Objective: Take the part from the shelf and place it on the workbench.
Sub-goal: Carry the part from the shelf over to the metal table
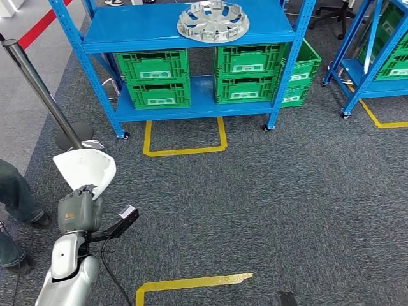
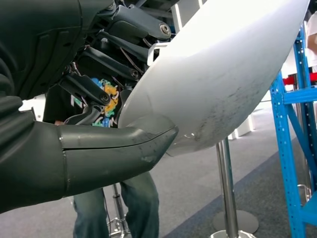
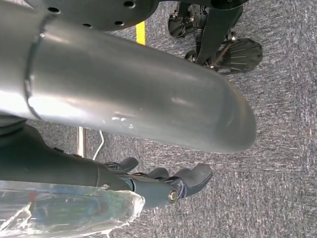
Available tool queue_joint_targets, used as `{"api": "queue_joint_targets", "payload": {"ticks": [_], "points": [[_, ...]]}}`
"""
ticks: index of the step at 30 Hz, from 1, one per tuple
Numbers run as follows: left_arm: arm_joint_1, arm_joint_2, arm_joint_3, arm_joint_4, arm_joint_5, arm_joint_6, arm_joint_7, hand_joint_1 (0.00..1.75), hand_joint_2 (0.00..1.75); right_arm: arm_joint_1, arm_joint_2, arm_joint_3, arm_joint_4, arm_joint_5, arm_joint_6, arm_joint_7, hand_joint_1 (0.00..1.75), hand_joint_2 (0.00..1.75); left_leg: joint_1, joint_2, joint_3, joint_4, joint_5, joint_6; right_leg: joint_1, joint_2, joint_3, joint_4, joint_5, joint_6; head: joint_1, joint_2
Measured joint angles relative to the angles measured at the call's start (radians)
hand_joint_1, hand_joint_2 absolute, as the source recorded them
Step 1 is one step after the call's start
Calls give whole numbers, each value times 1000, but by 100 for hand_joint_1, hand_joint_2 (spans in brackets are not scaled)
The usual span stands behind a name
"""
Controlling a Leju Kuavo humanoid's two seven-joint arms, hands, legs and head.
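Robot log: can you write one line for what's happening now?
left hand: holds white part | right hand: empty, fingers curled | hubcap: on blue shelf

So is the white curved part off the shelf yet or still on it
Off the shelf. The left robot hand holds the white curved plastic part above the grey carpet, apart from the blue metal shelf.

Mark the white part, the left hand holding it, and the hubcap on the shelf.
white part (image 1: 87, 169): head view, middle of its upper face.
left hand (image 1: 79, 210): head view, grey back of the hand.
hubcap (image 1: 213, 20): head view, its centre.
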Motion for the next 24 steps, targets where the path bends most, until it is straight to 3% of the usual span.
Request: {"api": "queue_joint_targets", "payload": {"ticks": [4, 7, 9, 11, 12, 13, 14, 15, 17, 19, 21, 22, 24], "points": [[-1, 0, 4, 0, 45, -12, -18, 175, 175, 0, 0, 0, 0, 12, -9, 7, 0, 0, -1, 0, -1, 1, -1, 4, -2, -1, 1, -4, 2, 4, 0, 0], [-5, 0, 8, 0, 111, -20, -58, 175, 175, -1, 1, 0, 0, 32, -23, 15, 0, 0, 1, -1, 21, -38, 20, 25, -3, -5, 8, -22, 8, 21, 0, 0], [-11, -2, 11, 1, 155, -3, -92, 175, 175, -2, 0, 1, 0, 43, -27, 18, 0, 0, 9, -4, 44, -75, 40, 31, -3, -4, -18, 33, -24, 26, 6, 0], [-13, -2, 14, 3, 194, 13, -123, 175, 175, -2, 0, 1, 0, 52, -26, 20, 0, 0, 12, -10, 49, -82, 42, 31, -10, -3, -80, 161, -76, 33, 9, 0], [-12, -2, 16, 5, 206, 16, -132, 175, 175, -1, 0, 1, 0, 56, -24, 21, 0, 0, 13, -15, 50, -81, 40, 28, -15, -3, -110, 213, -90, 39, 9, 0], [-10, -2, 17, 8, 213, 17, -139, 175, 175, 0, 0, 1, 0, 59, -21, 21, 0, 0, 16, -23, 52, -79, 36, 23, -21, -3, -125, 234, -85, 46, 9, 0], [-9, -2, 19, 10, 217, 19, -144, 175, 175, 1, 0, 1, 0, 62, -19, 22, 0, 0, 20, -31, 54, -76, 31, 15, -29, -3, -120, 216, -62, 54, 9, 0], [-8, -2, 20, 11, 220, 21, -147, 175, 175, 1, 0, 1, 0, 65, -18, 22, 0, 0, 27, -42, 57, -68, 23, 5, -38, 0, -97, 162, -25, 64, 9, 0], [-9, -2, 23, 12, 229, 29, -153, 175, 175, 2, 3, 2, 1, 71, -16, 23, 0, 0, 38, -61, 51, -39, -2, -19, -54, 36, -39, 54, 13, 84, 12, 0], [-12, -3, 27, 12, 239, 37, -161, 175, 175, 2, 5, 2, 3, 75, -14, 25, 0, 0, 44, -76, 30, -6, -19, -37, -56, 65, -16, 26, -4, 77, 14, 0], [-9, -4, 29, 6, 240, 41, -165, 175, 175, 2, 4, 2, 4, 79, -13, 27, 0, 0, 50, -85, 17, 6, -23, -46, -49, 53, -16, 36, -18, 51, 10, 0], [-5, -4, 29, -3, 235, 43, -165, 175, 175, 1, 3, 1, 4, 80, -13, 27, 0, 0, 52, -79, 16, 11, -27, -49, -45, 44, -14, 38, -23, 41, 7, 0], [-1, -5, 29, -28, 214, 48, -160, 175, 175, 0, 2, 1, 3, 84, -11, 28, 0, 0, 53, -44, -9, 64, -50, -53, -39, 22, -5, 38, -32, 24, 4, 0]]}}
